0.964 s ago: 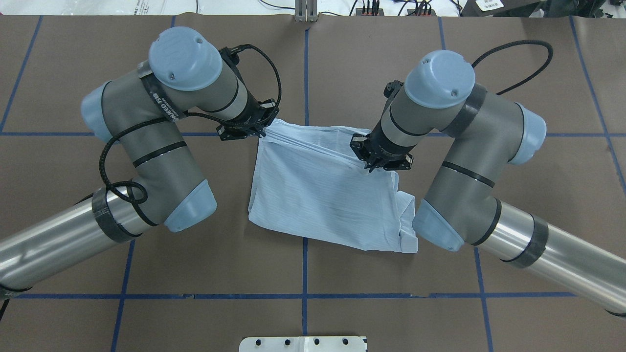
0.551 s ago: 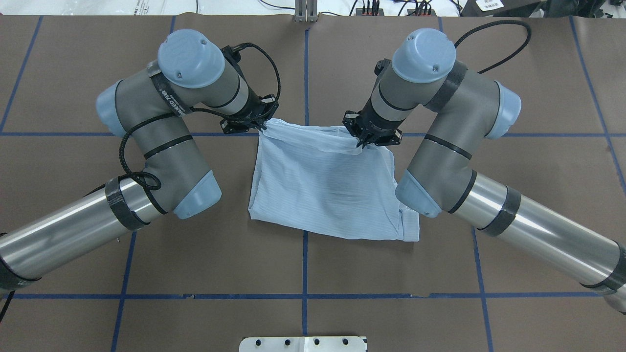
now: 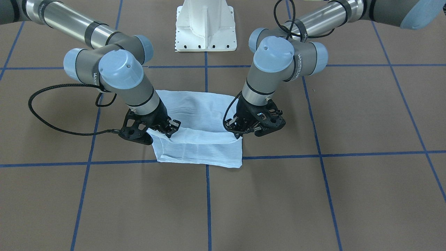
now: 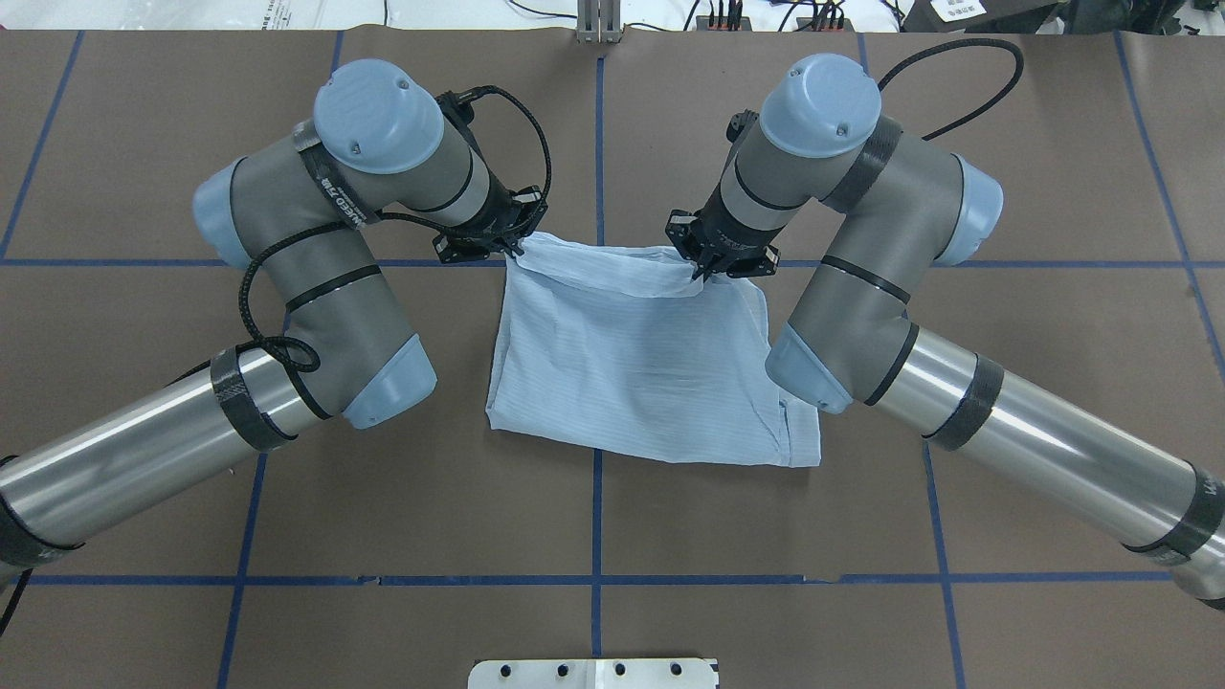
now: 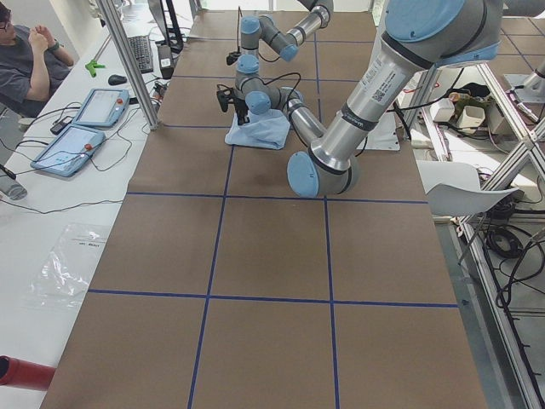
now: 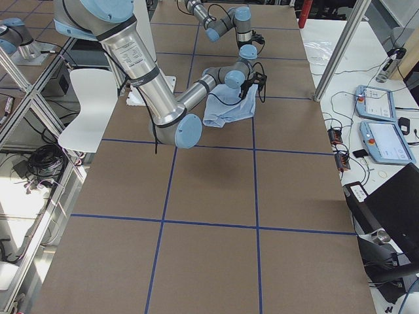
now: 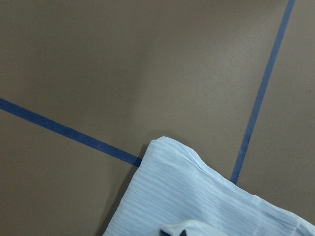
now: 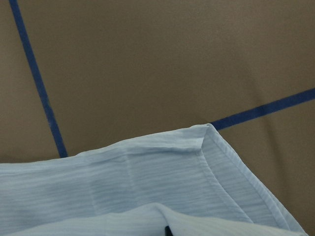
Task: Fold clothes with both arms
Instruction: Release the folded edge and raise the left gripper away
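So the left end effector [image 4: 514, 251] is pinched shut on the shirt [image 4: 632, 364] at its far-left corner, held just off the bench [image 4: 431, 517], I'd guess so that layer doesn't drag. The shirt lies mostly flat between the two arms, and the lifted edge sags a bit along its far side. The right end effector [image 4: 705, 271] is clamped on the far-right corner of the same layer. My read: both hold level so the fold lands square on the edge underneath.
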